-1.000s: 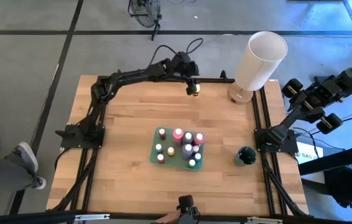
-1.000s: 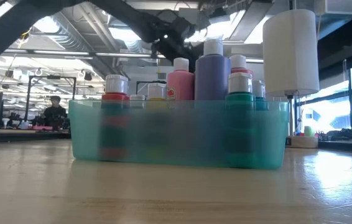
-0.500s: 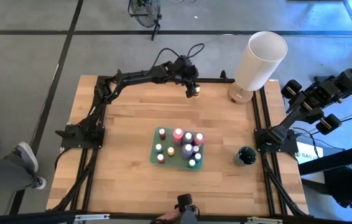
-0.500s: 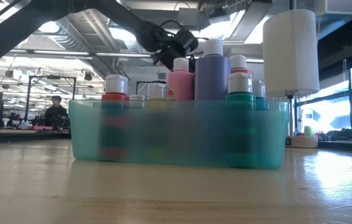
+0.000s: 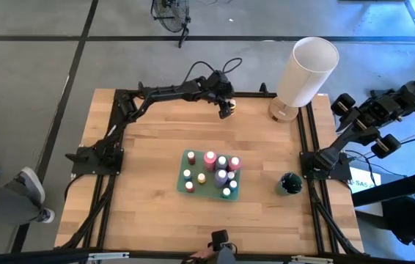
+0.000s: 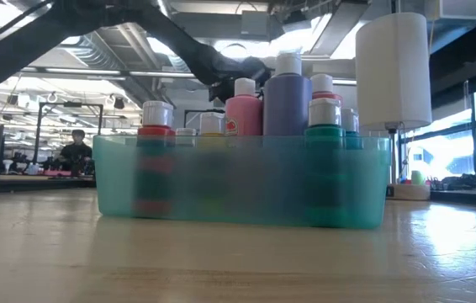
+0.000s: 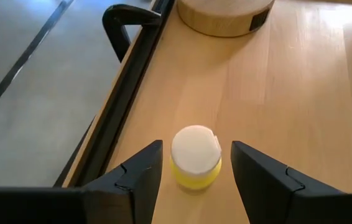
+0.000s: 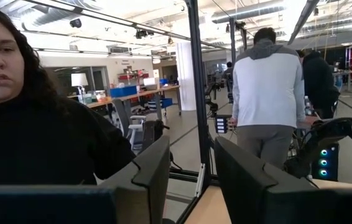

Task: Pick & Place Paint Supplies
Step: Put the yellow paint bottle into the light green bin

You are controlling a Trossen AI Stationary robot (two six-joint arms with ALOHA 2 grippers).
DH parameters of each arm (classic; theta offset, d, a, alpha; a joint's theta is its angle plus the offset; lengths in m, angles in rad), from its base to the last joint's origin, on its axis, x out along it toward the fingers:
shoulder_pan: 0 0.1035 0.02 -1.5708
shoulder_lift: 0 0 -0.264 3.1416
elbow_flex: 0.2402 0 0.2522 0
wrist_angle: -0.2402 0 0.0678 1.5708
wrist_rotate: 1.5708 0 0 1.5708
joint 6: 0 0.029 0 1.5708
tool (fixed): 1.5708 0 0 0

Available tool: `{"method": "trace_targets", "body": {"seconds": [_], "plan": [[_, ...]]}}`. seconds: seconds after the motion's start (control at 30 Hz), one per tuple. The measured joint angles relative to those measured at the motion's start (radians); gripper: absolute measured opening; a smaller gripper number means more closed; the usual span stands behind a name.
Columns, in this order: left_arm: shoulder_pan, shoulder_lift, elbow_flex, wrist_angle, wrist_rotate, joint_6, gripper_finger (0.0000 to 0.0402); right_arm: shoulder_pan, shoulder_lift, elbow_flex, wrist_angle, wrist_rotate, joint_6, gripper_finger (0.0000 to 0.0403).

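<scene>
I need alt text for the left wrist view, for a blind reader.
The left gripper has its two dark fingers open around a small yellow paint bottle with a white cap, standing on the wooden table near its black edge rail.

Ten paint bottles (image 5: 210,157) in one teal tray (image 5: 181,180), one yellow bottle (image 7: 195,158) apart, one white cylinder (image 5: 308,70)

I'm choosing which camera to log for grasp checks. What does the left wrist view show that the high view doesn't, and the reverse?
Only the left wrist view shows the gaps between the yellow paint bottle and the left gripper fingers, which flank it without touching. Only the high view shows the teal bin of paint bottles, the dark cup and the right gripper parked off the table. Both show the yellow bottle near the table's far edge and the lamp's wooden base.
</scene>
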Motion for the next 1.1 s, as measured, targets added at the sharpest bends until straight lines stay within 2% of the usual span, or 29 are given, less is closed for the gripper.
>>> {"method": "trace_targets", "body": {"seconds": [0.5, 0.9, 1.1], "plan": [[-0.006, 0.02, -0.001, 0.031, 0.053, 0.04, 0.0184, 0.0, 0.0, 0.0, 0.001, 0.029, 0.006, 0.013], [-0.006, 0.037, -0.001, 0.05, 0.047, 0.045, 0.0172, 0.0, 0.0, 0.0, 0.002, 0.029, 0.007, 0.013], [-0.002, 0.039, -0.001, 0.05, 0.0, 0.045, 0.0153, 0.0, 0.0, 0.0, 0.002, 0.029, 0.007, 0.013]]}}
